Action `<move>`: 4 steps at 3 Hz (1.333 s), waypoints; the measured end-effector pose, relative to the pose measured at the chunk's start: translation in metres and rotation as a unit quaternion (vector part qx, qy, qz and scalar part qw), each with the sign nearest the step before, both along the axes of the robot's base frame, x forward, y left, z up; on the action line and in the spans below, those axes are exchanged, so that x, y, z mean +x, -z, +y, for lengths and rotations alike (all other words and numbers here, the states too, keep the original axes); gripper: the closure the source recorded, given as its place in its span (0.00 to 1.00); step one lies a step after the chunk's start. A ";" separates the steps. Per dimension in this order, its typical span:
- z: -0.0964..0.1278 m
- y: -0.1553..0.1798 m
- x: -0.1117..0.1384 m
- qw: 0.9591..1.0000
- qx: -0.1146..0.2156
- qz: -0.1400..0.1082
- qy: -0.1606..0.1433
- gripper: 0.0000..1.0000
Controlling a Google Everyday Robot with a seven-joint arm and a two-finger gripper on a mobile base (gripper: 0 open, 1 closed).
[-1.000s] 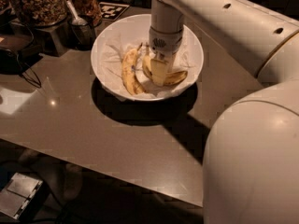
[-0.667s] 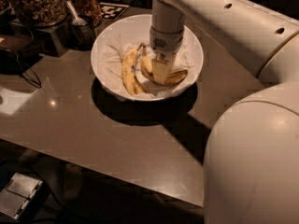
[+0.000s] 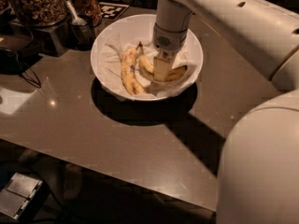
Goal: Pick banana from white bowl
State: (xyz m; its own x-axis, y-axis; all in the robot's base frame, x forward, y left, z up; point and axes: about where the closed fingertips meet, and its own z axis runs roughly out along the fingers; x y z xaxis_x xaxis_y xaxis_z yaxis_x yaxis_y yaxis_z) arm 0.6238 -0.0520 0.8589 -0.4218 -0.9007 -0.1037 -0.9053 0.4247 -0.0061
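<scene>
The white bowl (image 3: 105,41) with crumpled white paper lining stands on the dark table. Two bananas lie in it. The strongly curved, deeper-yellow banana (image 3: 178,73) lies right of centre, its dark stem tip pointing to the back. A straighter, paler banana (image 3: 128,73) with a small sticker lies to its left. My gripper (image 3: 161,69) reaches straight down into the bowl and sits on the middle of the curved banana, hiding that part of it. The banana is just lifting off the paper.
Glass jars of snacks (image 3: 37,3) and a dark cup with a spoon (image 3: 81,27) stand behind the bowl at the left. A black-and-white marker tag (image 3: 113,9) lies at the back. Cables (image 3: 21,71) lie at the left. My arm spans the right side.
</scene>
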 end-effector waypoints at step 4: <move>-0.041 -0.139 -0.078 0.961 0.170 -0.131 -0.173 1.00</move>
